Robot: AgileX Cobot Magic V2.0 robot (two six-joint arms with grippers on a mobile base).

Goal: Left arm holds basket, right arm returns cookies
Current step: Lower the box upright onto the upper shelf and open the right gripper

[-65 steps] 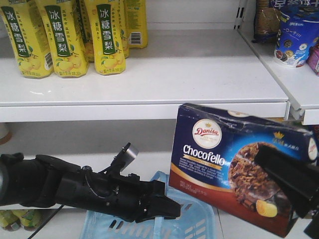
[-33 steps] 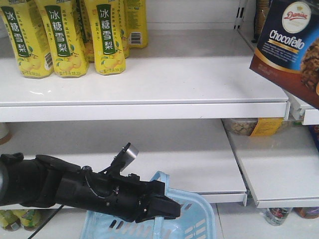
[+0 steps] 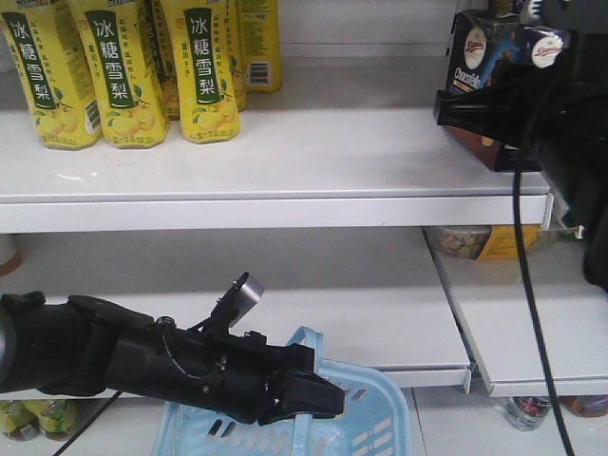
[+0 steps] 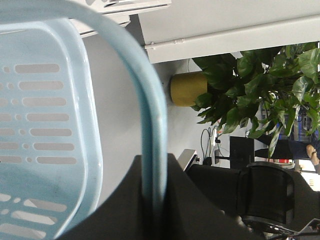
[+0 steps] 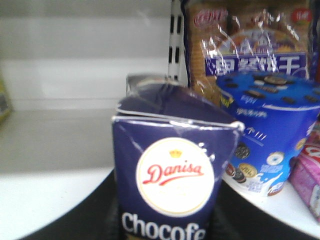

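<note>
The right claw [image 3: 475, 104] grips the cookies [image 5: 167, 170], a light, crushable cardboard box, low on its sides; the left claw [image 4: 152, 200] clamps the basket [image 4: 45, 110] handle.

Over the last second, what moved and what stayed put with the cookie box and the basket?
The dark navy Chocofello cookie box went from low beside the basket up and right to the upper white shelf, carried by the right gripper, and now stands upright beside the round blue tub. The left gripper and the light blue plastic basket whose handle it clamps did not move, nor did the yellow bottles.
</note>
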